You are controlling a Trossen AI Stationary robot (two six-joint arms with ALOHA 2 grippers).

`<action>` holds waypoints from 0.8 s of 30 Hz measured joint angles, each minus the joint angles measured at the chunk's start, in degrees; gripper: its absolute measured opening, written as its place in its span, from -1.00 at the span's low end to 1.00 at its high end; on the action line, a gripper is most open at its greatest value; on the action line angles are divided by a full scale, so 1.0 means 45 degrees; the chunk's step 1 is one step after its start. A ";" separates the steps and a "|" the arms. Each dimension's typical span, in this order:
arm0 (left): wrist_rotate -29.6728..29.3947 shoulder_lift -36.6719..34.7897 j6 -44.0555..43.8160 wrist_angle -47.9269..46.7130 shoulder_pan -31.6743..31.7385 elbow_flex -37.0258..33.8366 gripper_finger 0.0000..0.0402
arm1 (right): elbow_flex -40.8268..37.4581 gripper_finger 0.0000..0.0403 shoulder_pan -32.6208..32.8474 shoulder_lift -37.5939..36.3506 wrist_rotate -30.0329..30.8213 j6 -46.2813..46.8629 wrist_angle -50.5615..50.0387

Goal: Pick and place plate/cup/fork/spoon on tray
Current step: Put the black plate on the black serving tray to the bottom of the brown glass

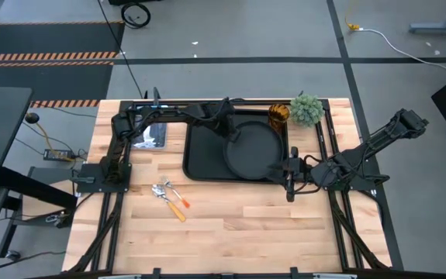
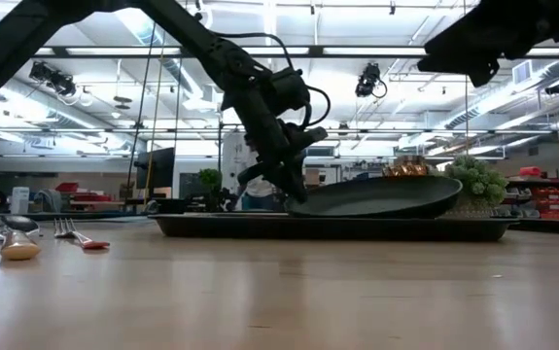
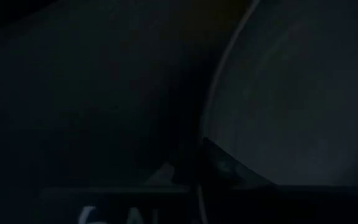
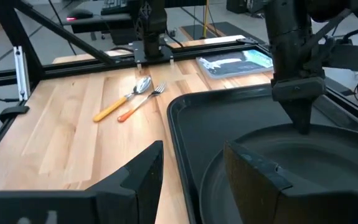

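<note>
Left end effector [image 1: 227,132]: clenched on the rim of the plate [image 1: 254,149], a round matte black disc, tilted, one edge resting inside the tray [image 1: 199,159], a black rounded rectangle near the bench's far edge. Right end effector [image 1: 288,177]: fingers spread, at the tray's right edge. Orange-handled spoon [image 1: 163,195] and fork [image 1: 174,194]: on bare wood, front-left.

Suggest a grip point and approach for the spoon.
Take the spoon at mid-handle, from straight above, fingers across it. It lies flat on the wood, its bowl almost touching the fork head, while the orange handles spread apart, giving finger room.
</note>
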 joint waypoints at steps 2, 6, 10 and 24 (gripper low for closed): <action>0.0005 0.0000 0.0003 -0.0041 -0.0004 0.0000 -0.86 | 0.0000 -0.13 0.0000 0.0000 0.0000 -0.0129 0.0116; -0.0074 0.0000 -0.0001 -0.0122 -0.0039 0.0000 -0.68 | 0.0000 -0.13 0.0000 0.0000 -0.0002 -0.0216 0.0262; -0.0098 -0.0005 0.0027 -0.0117 -0.0034 0.0000 -0.51 | 0.0000 -0.13 0.0000 0.0000 -0.0005 -0.0215 0.0314; -0.1657 0.0039 0.2853 -0.1242 -0.0629 -0.0005 -0.39 | 0.0000 -0.13 0.0000 0.0000 -0.0010 -0.0210 0.0737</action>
